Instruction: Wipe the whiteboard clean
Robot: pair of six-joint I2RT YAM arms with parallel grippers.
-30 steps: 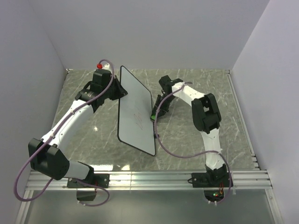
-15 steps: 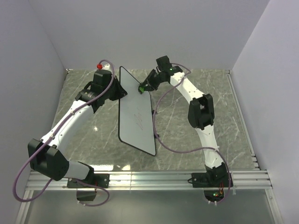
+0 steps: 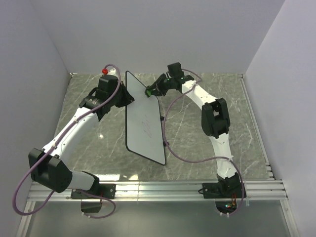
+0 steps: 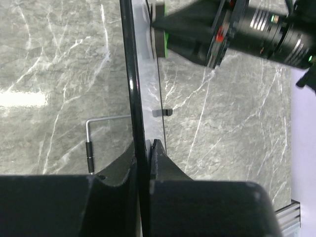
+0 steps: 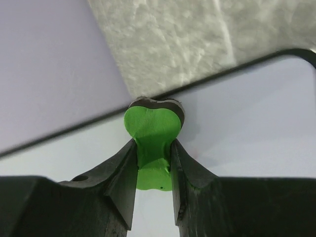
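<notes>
Well, the job is looking barely begun, or at best partway. The left pincer (image 4: 145, 148) is pinching the black-framed edge of the whiteboard (image 3: 144, 118), with its jaws pressed tight on either side of the frame. It is propping the board up on edge, tilted over the marble-patterned surface (image 3: 207, 148). From that pincer the board is running straight ahead, toward the other arm.

The right pincer (image 5: 152, 146) is squeezing a green eraser (image 5: 150, 133) between its fingers. It is pressing the eraser's dark felt end against the board's face, right at the frame along the far edge. Nearer in from the right pincer, toward the middle of the board, faint scribbles (image 3: 146, 122) are showing, too pale for me to be naming a colour. I am judging that these are what is waiting to be wiped. The eraser is going to need to travel across the face toward them, with the left pincer bracing the board. The patch immediately around the eraser is looking clean in the right wrist view.

Counting up, I am seeing one whiteboard, one green eraser, and two arms carrying one pincer each. One thin bent metal rod (image 4: 88, 136) is lying on the surface just to the left of the left pincer, on the back side of the board.
</notes>
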